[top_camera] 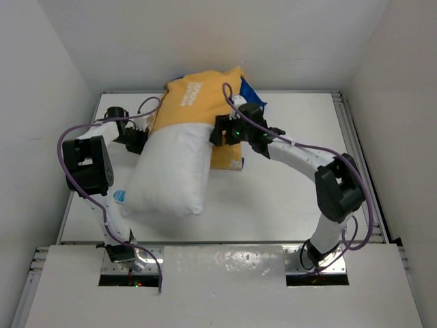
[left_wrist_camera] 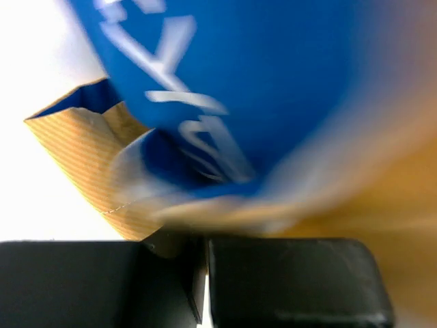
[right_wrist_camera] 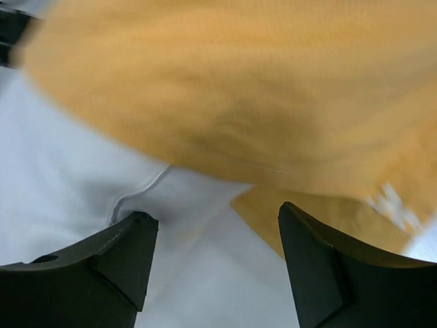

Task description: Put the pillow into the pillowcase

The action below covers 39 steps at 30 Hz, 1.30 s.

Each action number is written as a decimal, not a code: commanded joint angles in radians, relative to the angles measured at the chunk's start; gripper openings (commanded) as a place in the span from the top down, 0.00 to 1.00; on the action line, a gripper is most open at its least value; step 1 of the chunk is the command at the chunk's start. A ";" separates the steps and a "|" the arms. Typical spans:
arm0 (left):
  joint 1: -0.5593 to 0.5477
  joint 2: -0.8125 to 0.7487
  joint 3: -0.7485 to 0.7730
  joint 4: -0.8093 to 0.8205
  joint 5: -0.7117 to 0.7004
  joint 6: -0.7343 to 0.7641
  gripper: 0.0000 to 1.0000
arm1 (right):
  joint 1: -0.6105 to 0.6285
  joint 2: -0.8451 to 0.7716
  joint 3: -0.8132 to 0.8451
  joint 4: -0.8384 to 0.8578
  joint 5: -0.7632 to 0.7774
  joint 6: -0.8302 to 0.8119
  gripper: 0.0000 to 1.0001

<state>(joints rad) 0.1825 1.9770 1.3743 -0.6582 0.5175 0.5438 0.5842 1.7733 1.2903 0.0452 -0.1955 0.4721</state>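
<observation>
The white pillow [top_camera: 171,171] lies on the table with its far end inside the pillowcase [top_camera: 201,96], orange side up; a blue corner shows at the back right. A small blue-and-white tag [top_camera: 119,197] sits at the pillow's near left corner. My left gripper [top_camera: 140,139] is at the left edge of the case mouth. In the left wrist view it [left_wrist_camera: 205,246] is shut on orange pillowcase fabric [left_wrist_camera: 89,157], with the blue side above. My right gripper [top_camera: 217,131] is at the right edge of the mouth. It [right_wrist_camera: 217,213] is open over the pillow [right_wrist_camera: 198,273], below the orange case [right_wrist_camera: 259,89].
White walls stand close on the left, back and right of the white table [top_camera: 293,205]. A raised rail [top_camera: 362,164] runs along the table's right edge. The arm bases sit at the near edge.
</observation>
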 commanded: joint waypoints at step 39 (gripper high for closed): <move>0.025 -0.132 0.240 -0.471 0.401 0.283 1.00 | -0.282 -0.198 -0.340 0.760 -0.838 0.835 1.00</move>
<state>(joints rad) 0.1921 1.8683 1.4204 -1.0386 0.7540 0.8410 0.3687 1.6737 0.8207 0.3462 -0.8146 0.9463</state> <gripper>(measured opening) 0.006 0.009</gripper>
